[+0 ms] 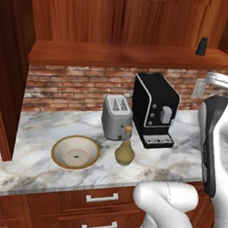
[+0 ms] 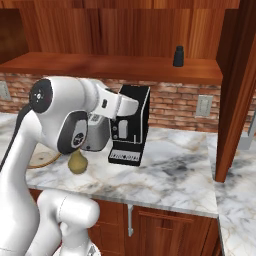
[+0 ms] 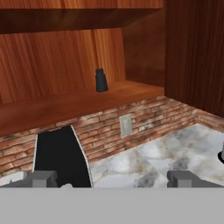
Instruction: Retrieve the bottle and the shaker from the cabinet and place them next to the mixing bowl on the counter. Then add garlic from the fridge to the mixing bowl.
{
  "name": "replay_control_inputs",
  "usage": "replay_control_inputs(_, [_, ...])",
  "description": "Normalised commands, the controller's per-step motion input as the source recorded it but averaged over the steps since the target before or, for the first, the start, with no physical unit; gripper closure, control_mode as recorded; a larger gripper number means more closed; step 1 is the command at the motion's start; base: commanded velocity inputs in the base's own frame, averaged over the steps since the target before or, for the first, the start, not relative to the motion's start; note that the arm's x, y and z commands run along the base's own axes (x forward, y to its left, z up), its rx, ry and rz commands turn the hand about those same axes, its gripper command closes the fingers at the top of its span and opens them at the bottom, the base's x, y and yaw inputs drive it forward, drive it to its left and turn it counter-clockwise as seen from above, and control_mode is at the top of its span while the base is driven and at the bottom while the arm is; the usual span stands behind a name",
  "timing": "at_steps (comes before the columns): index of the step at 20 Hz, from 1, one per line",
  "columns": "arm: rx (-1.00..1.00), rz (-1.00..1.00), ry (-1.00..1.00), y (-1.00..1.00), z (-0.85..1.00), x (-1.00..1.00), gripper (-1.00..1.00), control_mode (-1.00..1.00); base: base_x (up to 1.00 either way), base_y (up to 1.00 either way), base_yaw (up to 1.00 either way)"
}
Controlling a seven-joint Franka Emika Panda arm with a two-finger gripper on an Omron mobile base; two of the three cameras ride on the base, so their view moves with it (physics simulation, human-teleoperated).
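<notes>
Marble counter [image 1: 33, 162]: bottle [image 1: 125, 152] already parked beside mixing bowl [image 1: 76, 152]. Cabinet [image 3: 65, 107] shelf: shaker [image 3: 101, 80] upright, awaiting pickup. My gripper [image 3: 111, 178]: released, jaws wide, aimed toward it, I judge.

a rendered home kitchen: a white marble counter [image 1: 180, 161] over wooden drawers [image 1: 101, 198], a brick backsplash [image 1: 74, 85], a toaster [image 1: 116, 117] beside a black coffee machine [image 1: 154, 109], and a reddish-brown wall cabinet [image 1: 126, 56] above.
</notes>
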Motion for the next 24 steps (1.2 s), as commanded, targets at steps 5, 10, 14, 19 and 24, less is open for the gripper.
replay_control_inputs(5, [-0.02, 0.0, 0.01, -0.12, 0.06, 0.0, -1.0, -1.0, 0.0, 0.0, 0.0])
replay_control_inputs(10, [-0.03, 0.04, 0.0, 0.0, 0.02, 0.01, -1.0, -1.0, 0.0, 0.0, 0.0])
replay_control_inputs(14, [-0.01, 0.09, 0.0, 0.0, 0.04, 0.0, -1.0, -1.0, 0.0, 0.0, 0.0])
replay_control_inputs(19, [0.0, 0.11, 0.0, 0.0, 0.16, 0.0, -1.0, -1.0, 0.0, 0.0, 0.0])
replay_control_inputs(24, [0.0, 0.06, 0.0, 0.0, 0.3, 0.0, -1.0, -1.0, 0.0, 0.0, 0.0])
